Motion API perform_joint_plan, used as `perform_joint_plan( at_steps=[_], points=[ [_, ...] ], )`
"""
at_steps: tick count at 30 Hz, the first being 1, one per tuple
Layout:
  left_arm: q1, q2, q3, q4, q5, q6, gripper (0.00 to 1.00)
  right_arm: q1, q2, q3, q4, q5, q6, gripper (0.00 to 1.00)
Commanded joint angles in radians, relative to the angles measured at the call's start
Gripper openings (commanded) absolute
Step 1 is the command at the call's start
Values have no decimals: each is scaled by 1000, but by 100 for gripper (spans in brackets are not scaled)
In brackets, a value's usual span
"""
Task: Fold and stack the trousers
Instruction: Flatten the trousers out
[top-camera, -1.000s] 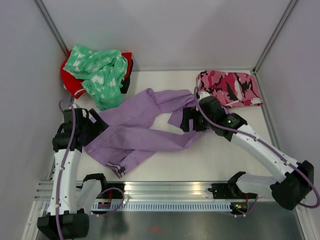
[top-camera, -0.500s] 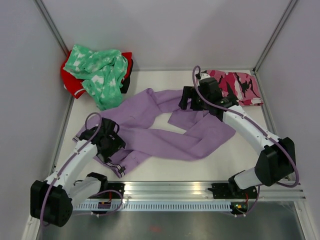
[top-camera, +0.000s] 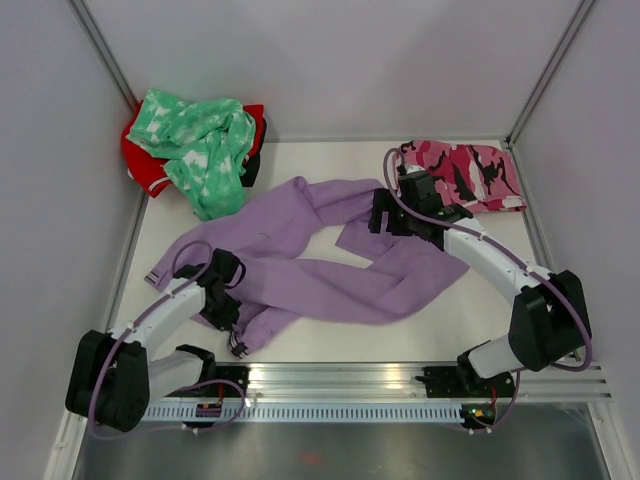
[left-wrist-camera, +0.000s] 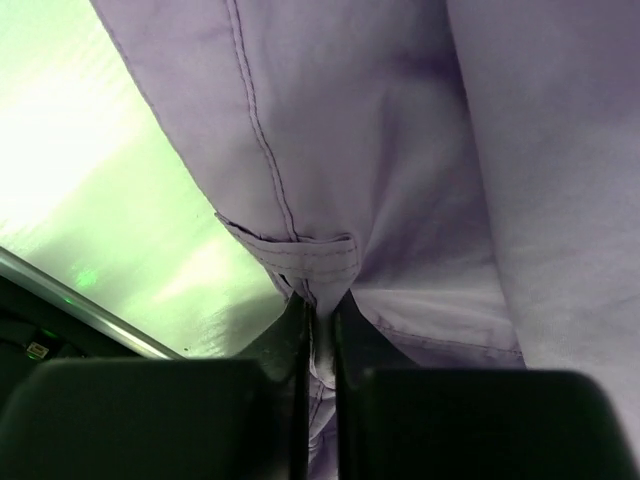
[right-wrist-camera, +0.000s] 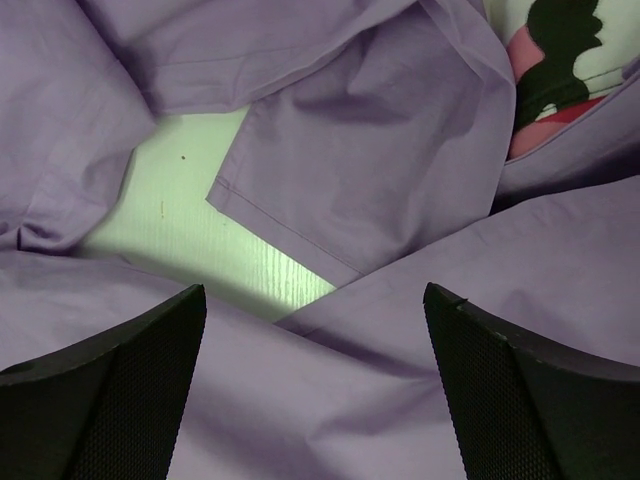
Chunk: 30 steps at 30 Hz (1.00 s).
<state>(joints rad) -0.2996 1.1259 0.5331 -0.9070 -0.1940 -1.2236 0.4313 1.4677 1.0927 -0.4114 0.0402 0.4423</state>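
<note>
On the pale tabletop (top-camera: 450, 310), between the two arms, the trousers (top-camera: 300, 255) are spread in a loose, crumpled curve. One leg is stretched towards the far side. The other is bent back on itself under the right arm, and in the right wrist view its hem is seen lying flat on the tabletop. The waist end is laid at the near left, where a short striped edge (top-camera: 238, 343) is seen. It is probably the waistband, though it is too small to be sure.

The left hand (left-wrist-camera: 318, 322) is lowered onto that near-left part of the trousers. Its fingers are drawn almost together, and a thin fold of purple cloth is pinched between them, just below a stitched loop (left-wrist-camera: 318, 250) and a seam.

The right hand (right-wrist-camera: 312, 300) is held over the far right part of the trousers. Its fingers are spread wide and nothing is gripped between them. Purple cloth and a patch of bare tabletop are seen beneath it.

A pink and black camouflage garment (top-camera: 465, 175) is laid folded in the far right corner, just beside the trousers. In the far left corner a green patterned garment (top-camera: 200, 145) is heaped over a red garment (top-camera: 140, 172), with its lower end near the far leg.
</note>
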Motion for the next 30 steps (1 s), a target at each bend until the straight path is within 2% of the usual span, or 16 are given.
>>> perform_joint_plan(
  at_steps=[1, 4, 9, 10, 11, 13, 14, 17, 20, 24, 25, 26, 29, 30],
  points=[
    [-3, 20, 17, 68, -88, -16, 2, -8, -6, -20, 29, 47, 22, 96],
    [54, 20, 79, 50, -140, 65, 2, -25, -21, -43, 23, 82, 39, 96],
    [227, -9, 316, -30, -260, 375, 2, -89, -69, -132, 22, 133, 102, 96],
    [293, -11, 352, -33, -298, 468, 2, -98, -76, -145, 23, 142, 110, 96],
    [318, -12, 420, -42, -339, 495, 2, -121, -84, -155, 25, 147, 119, 96],
    [379, -20, 471, -38, -472, 553, 2, -140, -104, -181, 26, 167, 136, 96],
    [396, -26, 500, -17, -496, 612, 2, -152, -110, -186, 25, 177, 142, 96],
    [485, -49, 502, 74, -475, 728, 2, -164, -130, -203, 26, 208, 141, 96],
    [531, -41, 493, 65, -455, 774, 5, -170, -112, -209, 10, 228, 127, 97],
    [537, -49, 511, -16, -440, 725, 70, -172, -90, -255, 16, 205, 128, 96],
    [537, -55, 528, -26, -367, 724, 95, -172, -87, -269, 23, 199, 134, 96],
    [537, -72, 538, -27, -320, 733, 100, -172, -81, -290, 28, 190, 139, 96],
    [536, -97, 603, -38, -204, 765, 100, -172, -72, -324, 20, 170, 156, 96],
    [534, -107, 622, -33, -114, 798, 100, -172, -72, -350, 22, 167, 162, 95]
  ],
)
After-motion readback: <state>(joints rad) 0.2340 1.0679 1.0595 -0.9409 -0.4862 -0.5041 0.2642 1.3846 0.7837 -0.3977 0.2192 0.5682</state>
